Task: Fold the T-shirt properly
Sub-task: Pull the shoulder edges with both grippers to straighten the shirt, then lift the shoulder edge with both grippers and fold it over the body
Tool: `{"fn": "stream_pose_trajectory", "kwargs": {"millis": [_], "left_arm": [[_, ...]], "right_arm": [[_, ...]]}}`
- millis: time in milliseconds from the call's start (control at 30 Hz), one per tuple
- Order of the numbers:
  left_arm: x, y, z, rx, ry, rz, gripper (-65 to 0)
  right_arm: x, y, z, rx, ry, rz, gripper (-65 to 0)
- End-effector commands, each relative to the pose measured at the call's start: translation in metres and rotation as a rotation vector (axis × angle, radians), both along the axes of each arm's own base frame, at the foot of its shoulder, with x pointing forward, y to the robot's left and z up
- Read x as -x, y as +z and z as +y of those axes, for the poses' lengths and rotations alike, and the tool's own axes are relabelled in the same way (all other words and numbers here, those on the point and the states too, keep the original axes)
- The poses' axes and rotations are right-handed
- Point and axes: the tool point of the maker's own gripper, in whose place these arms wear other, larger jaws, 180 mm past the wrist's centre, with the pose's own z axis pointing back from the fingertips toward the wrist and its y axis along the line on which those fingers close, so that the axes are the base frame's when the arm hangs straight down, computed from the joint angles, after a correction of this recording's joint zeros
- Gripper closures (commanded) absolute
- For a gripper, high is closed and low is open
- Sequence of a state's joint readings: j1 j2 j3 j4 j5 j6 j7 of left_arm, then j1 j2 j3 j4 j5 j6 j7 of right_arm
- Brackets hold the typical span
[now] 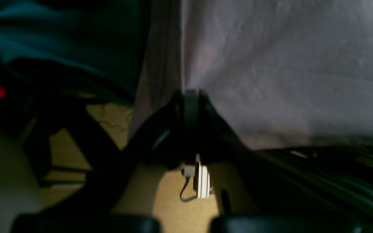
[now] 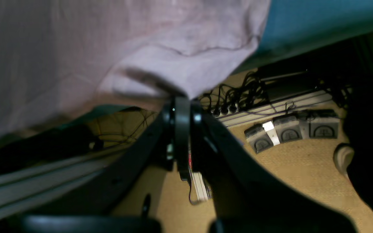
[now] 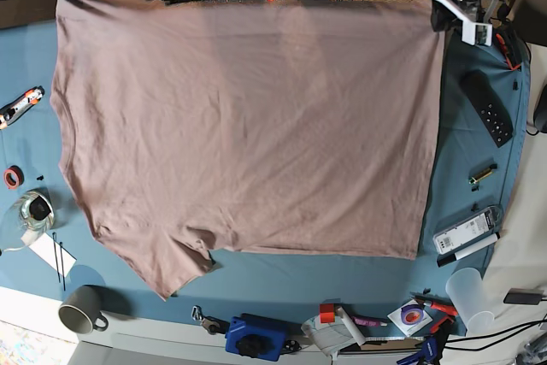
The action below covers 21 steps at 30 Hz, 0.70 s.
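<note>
Across the base view from left to right, the right pincer [image 2: 182, 97] pinched one far corner of the T-shirt [image 3: 248, 126], and the left pincer [image 1: 191, 92] pinched the other, both jaws pressed together on cloth. The shirt lay spread over the blue surface [image 3: 479, 138], stretching from both pincers toward the near edge. Its far hem ran pincer to pincer, so each arm was equally near; the fold would likely carry that hem nearward.
</note>
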<state>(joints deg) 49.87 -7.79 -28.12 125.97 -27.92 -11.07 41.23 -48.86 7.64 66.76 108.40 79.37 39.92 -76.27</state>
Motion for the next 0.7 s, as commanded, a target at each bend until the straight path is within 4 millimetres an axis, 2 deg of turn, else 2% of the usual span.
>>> {"fn": "stream_pose_trajectory", "kwargs": {"millis": [0, 67, 167, 367, 533, 600, 667], "left_arm": [[0.003, 0.007, 0.006, -0.025, 0.001, -0.004, 0.0], [0.008, 0.008, 0.015, -0.045, 0.015, 0.011, 0.0], [0.005, 0.012, 0.019, -0.027, 0.038, -0.01, 0.0], [-0.006, 0.015, 0.008, 0.025, 0.029, -0.049, 0.0], [-0.021, 0.013, -0.013, 0.05, -0.022, -0.075, 0.0], [-0.027, 0.012, -0.013, 0.017, -0.025, -0.077, 0.0], [-0.032, 0.012, -0.005, -0.028, 0.004, -0.084, 0.0]], "right_arm": [[-0.003, 0.01, -0.004, 0.022, 0.007, -0.021, 0.0], [-0.004, 0.01, -0.004, 0.023, 0.007, -0.026, 0.0], [-0.009, 0.011, -0.005, 0.025, 0.008, -0.043, 0.0], [-0.022, 0.008, -0.009, 0.055, 0.006, -0.06, 0.0], [-0.035, 0.003, -0.005, 0.06, 0.047, -0.06, 0.0], [-0.041, 0.001, -0.003, 0.059, 0.066, -0.063, 0.0], [-0.046, 0.0, -0.006, 0.082, 0.059, -0.069, 0.0]]}}
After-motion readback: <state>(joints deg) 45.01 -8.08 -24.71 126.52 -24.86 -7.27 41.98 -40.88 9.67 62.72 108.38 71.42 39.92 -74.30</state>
